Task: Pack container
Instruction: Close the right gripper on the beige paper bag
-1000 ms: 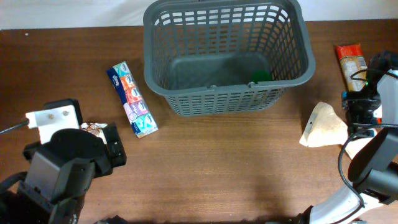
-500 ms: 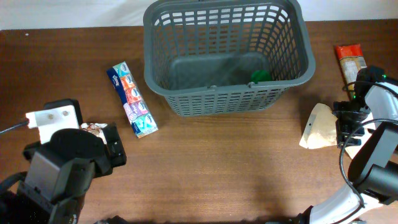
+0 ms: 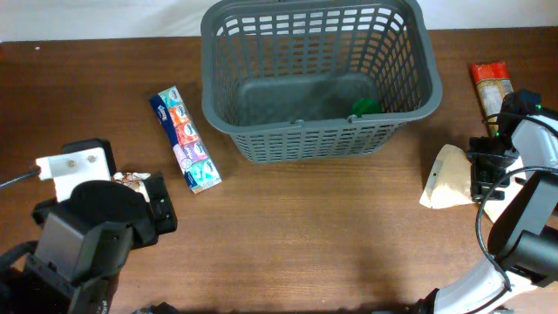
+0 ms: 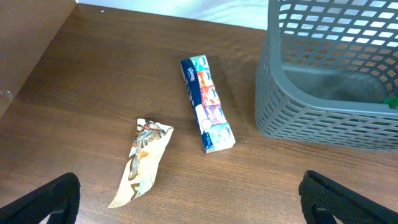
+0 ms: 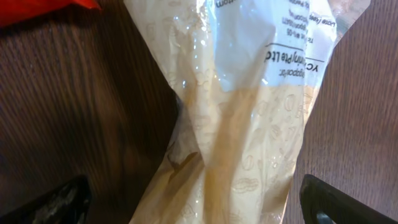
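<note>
The container (image 3: 318, 139) is a dark grey lattice basket at the back centre, with a small green item (image 3: 366, 106) on its floor. In the left wrist view its wall (image 4: 323, 118) fills the right side. My right gripper (image 3: 481, 179) hangs over a cream printed bag (image 3: 452, 177) at the right edge. In the right wrist view that bag (image 5: 249, 112) lies between the wide-open fingers (image 5: 348, 205) of the right gripper (image 5: 202, 208), which are not closed on it. My left gripper (image 4: 196, 208) stands open over bare wood at the front left, with nothing between its fingers.
A colourful tissue pack (image 3: 185, 139) lies left of the basket, and a crumpled snack wrapper (image 4: 143, 162) sits near my left gripper (image 3: 159, 202). An orange-red packet (image 3: 490, 85) lies at the far right, behind the cream bag.
My right arm has come down from beside the orange-red packet to over the cream bag, then stayed still. The left arm has not moved.
</note>
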Motion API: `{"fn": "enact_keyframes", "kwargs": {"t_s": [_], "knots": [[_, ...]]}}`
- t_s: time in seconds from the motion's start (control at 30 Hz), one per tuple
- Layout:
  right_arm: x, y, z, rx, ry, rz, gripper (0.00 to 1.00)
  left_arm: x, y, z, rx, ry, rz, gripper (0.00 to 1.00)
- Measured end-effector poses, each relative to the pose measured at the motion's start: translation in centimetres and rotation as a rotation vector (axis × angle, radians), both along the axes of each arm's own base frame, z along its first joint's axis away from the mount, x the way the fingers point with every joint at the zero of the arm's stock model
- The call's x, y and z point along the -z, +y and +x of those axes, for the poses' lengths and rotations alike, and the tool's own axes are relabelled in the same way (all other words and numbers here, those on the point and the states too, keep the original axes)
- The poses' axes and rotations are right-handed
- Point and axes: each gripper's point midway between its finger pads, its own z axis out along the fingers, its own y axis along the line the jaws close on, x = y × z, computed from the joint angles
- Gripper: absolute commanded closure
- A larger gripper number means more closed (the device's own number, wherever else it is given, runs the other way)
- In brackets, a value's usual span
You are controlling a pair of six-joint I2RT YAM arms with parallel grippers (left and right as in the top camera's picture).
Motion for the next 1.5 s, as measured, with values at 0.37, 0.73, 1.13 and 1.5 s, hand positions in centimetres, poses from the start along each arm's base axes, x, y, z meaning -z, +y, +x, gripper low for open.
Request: {"fn": "enact_keyframes", "kwargs": {"t_s": [0.37,0.73,1.13,1.5], "knots": [[0.7,0.2,-0.2,0.009,0.019,0.013,0.01,0.0,0.0,0.0,0.000,0.000,0.000,0.00],[2.3,0.3,-0.6,0.009,0.063,0.033,0.01,0.0,0.0,0.0,0.000,0.000,0.000,0.01],[3.5,0.0,-2.0,0.008,0.115,0.001,0.01,0.0,0.0,0.0,0.000,0.000,0.000,0.00],[3.7,0.1,-2.2,0.004,0.120,0.002,0.49,0.0,0.0,0.0,0.000,0.000,0.000,0.00]]}}
